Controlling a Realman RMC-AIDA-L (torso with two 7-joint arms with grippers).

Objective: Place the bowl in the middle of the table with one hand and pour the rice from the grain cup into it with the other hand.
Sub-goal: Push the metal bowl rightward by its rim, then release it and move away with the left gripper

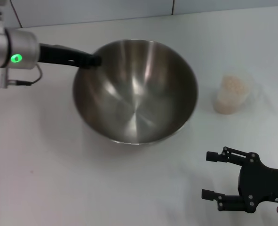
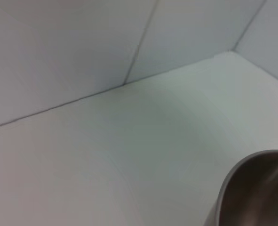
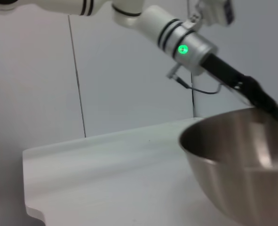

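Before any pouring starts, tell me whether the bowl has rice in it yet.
Empty. The bowl shows only bare steel inside; the rice sits in the upright grain cup on the table.

Even, bright overhead light fills all three views. In the head view the plain white matte desk [image 1: 129, 188] is nearly washed out, with only a soft, faint shadow under the large round stainless-steel bowl [image 1: 135, 92]. Broad pale streaks of glare run down the bowl's brushed interior. The small clear plastic cup [image 1: 231, 95] of pale grains looks hazy, its walls almost lost against the white. The left wrist view is soft and out of focus throughout, with a slight green tint. In the right wrist view the near bowl wall [image 3: 242, 169] is blurred, and a green indicator light [image 3: 182, 49] glows sharply.
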